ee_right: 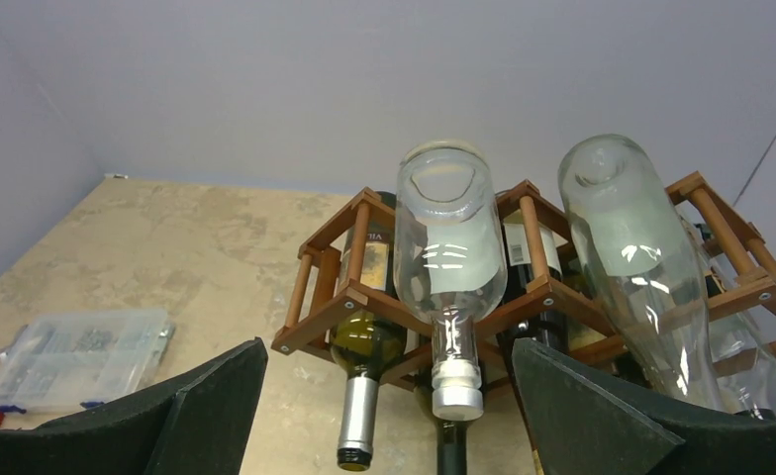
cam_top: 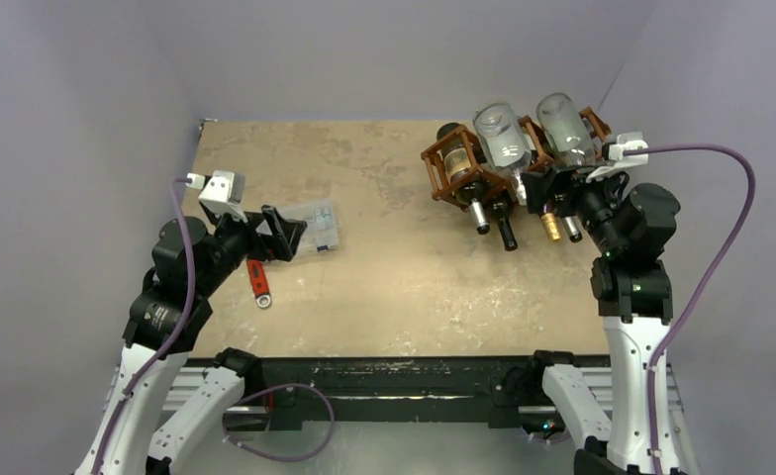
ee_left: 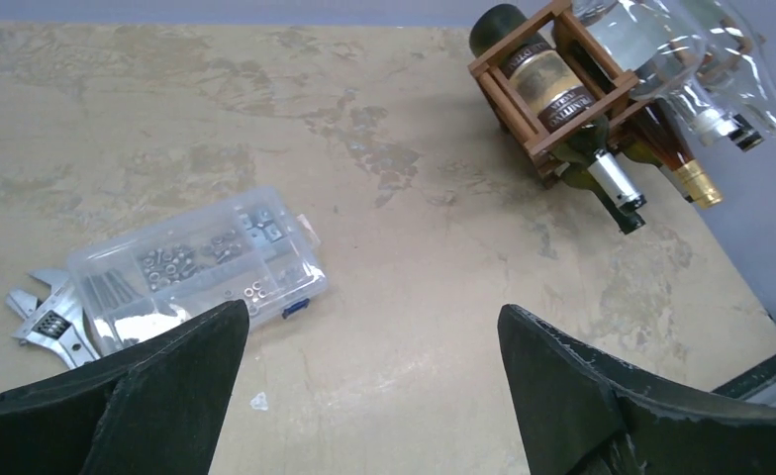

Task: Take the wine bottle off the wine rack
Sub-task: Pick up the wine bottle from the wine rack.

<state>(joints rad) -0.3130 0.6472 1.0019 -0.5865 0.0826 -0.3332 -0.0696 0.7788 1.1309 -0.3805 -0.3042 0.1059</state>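
Centre frame, the reddish-brown lattice wine rack (ee_right: 356, 247) cradles a clear wine bottle (ee_right: 450, 237); the lower necks are cut off. The left gripper (ee_left: 372, 309) and right gripper (ee_right: 386, 346) gape wide, empty.

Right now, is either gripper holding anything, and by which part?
Nothing is held. The left gripper and right gripper are both open and empty; the right one faces the reddish-brown wooden lattice wine rack without touching it.
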